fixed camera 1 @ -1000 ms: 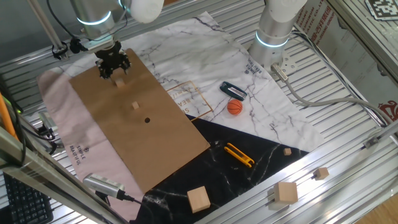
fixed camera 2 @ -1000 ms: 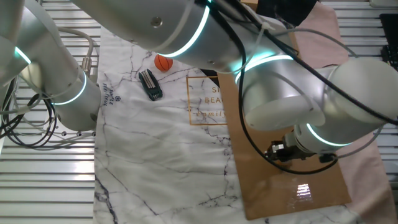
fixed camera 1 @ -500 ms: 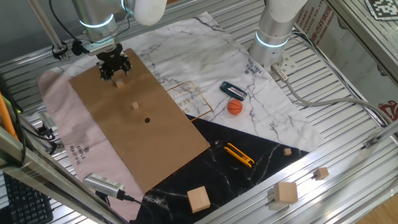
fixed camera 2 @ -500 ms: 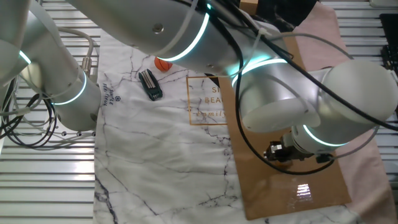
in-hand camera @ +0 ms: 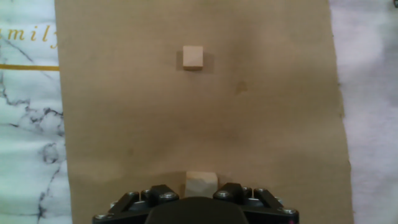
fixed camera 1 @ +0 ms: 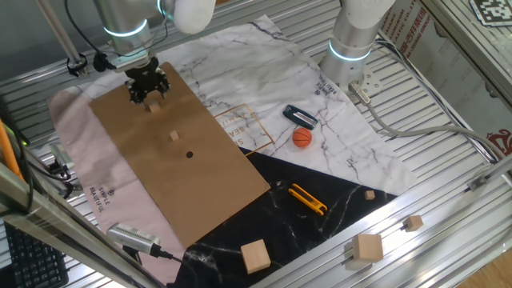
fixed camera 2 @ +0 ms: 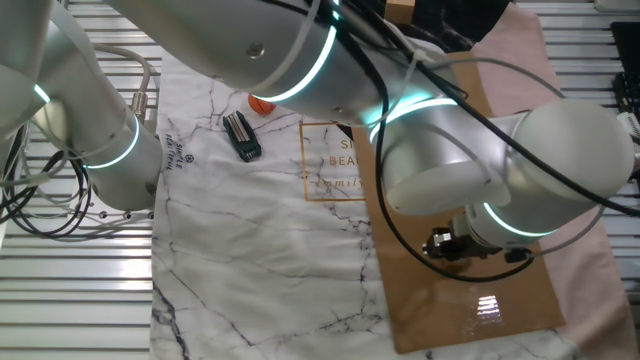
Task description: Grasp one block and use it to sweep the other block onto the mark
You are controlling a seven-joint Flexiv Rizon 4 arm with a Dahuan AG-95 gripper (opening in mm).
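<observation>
A brown cardboard sheet lies on the table. My gripper stands at its far end, jaws close on both sides of one tiny tan block. In the hand view that block sits between the gripper fingers, partly hidden by the hand. The other block lies apart further down the sheet and shows ahead in the hand view. The mark, a small black dot, is just beyond it and is outside the hand view. In the other fixed view the arm hides both blocks and the mark.
An orange ball and a black clip lie on the marbled cloth right of the cardboard. A yellow tool lies on the black cloth. Larger pale wooden cubes stand at the near edge. A second arm's base stands at the back.
The arm has shifted only slightly over the near block. Both blocks lie where they were.
</observation>
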